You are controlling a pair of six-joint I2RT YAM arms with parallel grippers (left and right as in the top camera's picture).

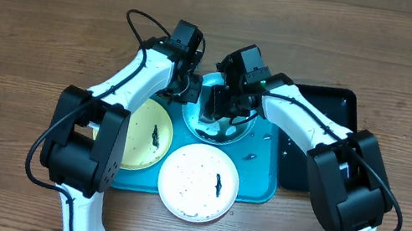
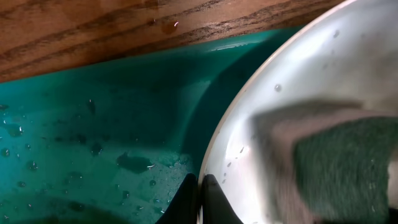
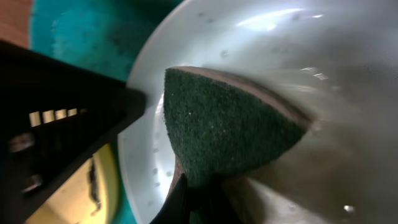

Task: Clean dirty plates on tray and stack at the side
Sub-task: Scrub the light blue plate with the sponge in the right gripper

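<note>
We log: left end effector (image 2: 199, 196) pinches rim of light blue plate (image 2: 311, 74) at far end of tray (image 1: 260, 172). Right end effector (image 3: 193, 193) clamps sponge (image 3: 230, 124), pressed on same plate. Yellow-green plate (image 1: 143, 134) and white plate (image 1: 194, 181) smeared, nearer on tray. We judge: first plate mid-scrub, none stacked.

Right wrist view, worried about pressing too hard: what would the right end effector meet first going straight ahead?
The right end effector grips a green sponge; straight on, that sponge presses into the light blue plate, seemingly in contact.

Three plates (image 1: 198, 184) on tray (image 1: 260, 176); smaller tray (image 1: 327, 111) beside it, right.
</note>
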